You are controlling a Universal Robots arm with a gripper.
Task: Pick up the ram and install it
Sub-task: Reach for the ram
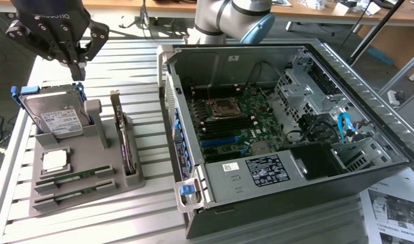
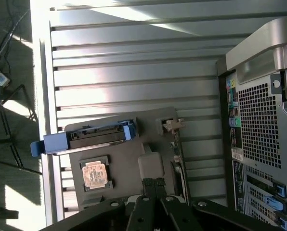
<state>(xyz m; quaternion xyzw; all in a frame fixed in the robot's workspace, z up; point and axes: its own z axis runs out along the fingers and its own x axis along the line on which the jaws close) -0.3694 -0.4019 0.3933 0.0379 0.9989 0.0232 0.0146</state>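
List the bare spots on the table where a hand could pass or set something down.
Bare table slats: the strip between holder and case, and the wide stretch past the hard drive. Crowded: the holder's slots and inside the case.
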